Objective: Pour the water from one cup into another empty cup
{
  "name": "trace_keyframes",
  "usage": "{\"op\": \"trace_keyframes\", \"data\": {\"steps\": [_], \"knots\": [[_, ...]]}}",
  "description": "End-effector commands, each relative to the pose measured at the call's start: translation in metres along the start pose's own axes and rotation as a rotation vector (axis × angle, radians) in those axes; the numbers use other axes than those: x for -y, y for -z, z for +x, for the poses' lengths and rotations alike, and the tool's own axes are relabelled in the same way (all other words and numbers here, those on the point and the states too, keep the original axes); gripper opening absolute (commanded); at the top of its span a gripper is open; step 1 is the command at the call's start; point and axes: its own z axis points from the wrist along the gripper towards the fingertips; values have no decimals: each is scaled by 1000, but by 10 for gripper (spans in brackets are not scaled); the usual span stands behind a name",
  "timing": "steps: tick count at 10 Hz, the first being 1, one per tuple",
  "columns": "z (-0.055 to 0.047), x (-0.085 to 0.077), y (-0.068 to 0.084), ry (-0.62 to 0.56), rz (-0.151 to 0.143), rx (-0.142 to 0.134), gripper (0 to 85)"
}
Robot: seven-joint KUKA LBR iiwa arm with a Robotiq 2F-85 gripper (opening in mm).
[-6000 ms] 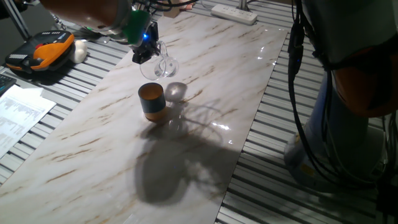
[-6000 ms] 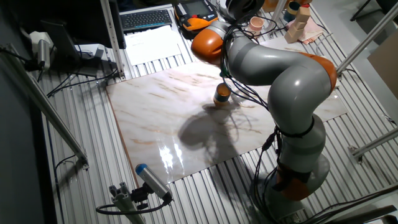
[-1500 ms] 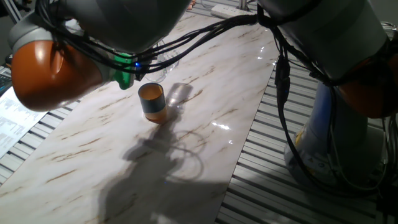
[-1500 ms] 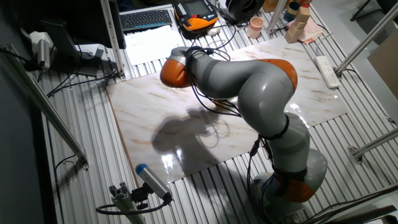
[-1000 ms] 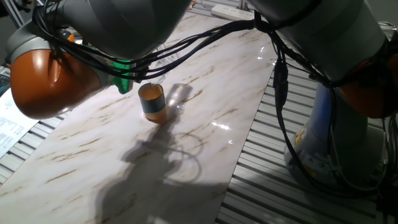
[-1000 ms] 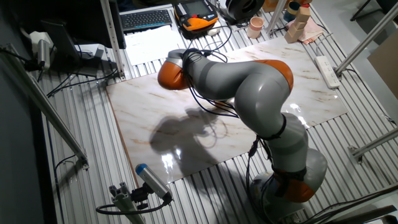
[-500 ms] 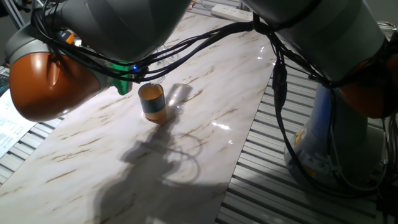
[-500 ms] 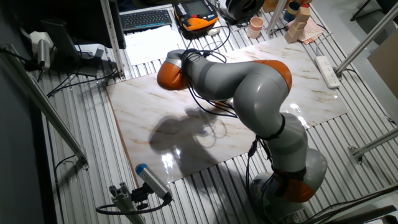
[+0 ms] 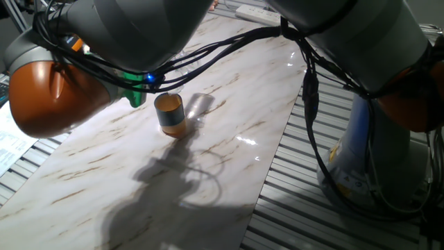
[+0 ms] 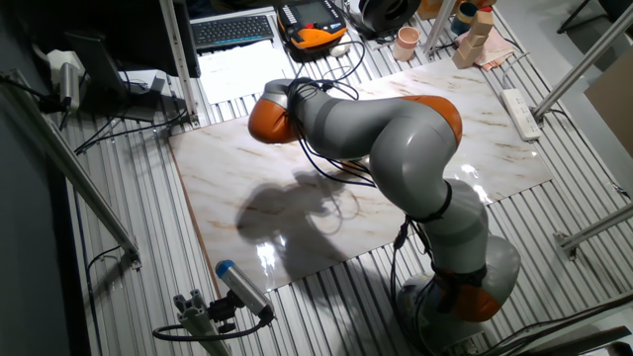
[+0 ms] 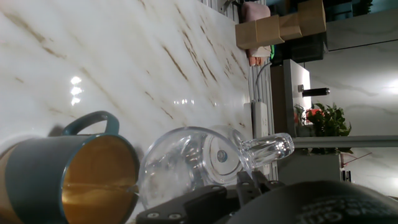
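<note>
— Marble-patterned counter with slatted metal framing around it; what sits at the left of it?

— From one fixed view, the arm's orange joint fills the left, and just right of it stands the teal cup, upright, orange inside. From the other fixed view the arm covers both cups entirely.

— And the glass cup?

— The hand view shows it best. At the left is the teal cup's orange mouth, then the glass cup tipped well over on its side, its rim just beside the teal cup's rim, its handle sticking out to the right. I cannot make out the water; it may already be across, or lie too thin to see.

— Is the tool holding it?

— The tool shows only as dark parts along the bottom edge beneath the glass. The glass hangs tilted above the counter with nothing else under it, so I judge the tool is clamped on it, though the contact itself is out of sight.

— Which step is this?

— The pour itself, late in it by my reading. Next calls for holding the lip over the teal mouth until the drip ends, then righting the glass without knocking the teal cup.

— Counts?

— One teal cup, one glass cup, one arm. Farther right, past the counter's edge, one power strip and one pinkish cup.
</note>
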Motion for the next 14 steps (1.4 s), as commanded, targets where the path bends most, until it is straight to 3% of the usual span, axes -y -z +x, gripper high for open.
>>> {"op": "trace_keyframes", "data": {"steps": [1,14], "knots": [[0,0,0,2,4,0,0],[-1,-1,5,-55,18,-7,0]]}}
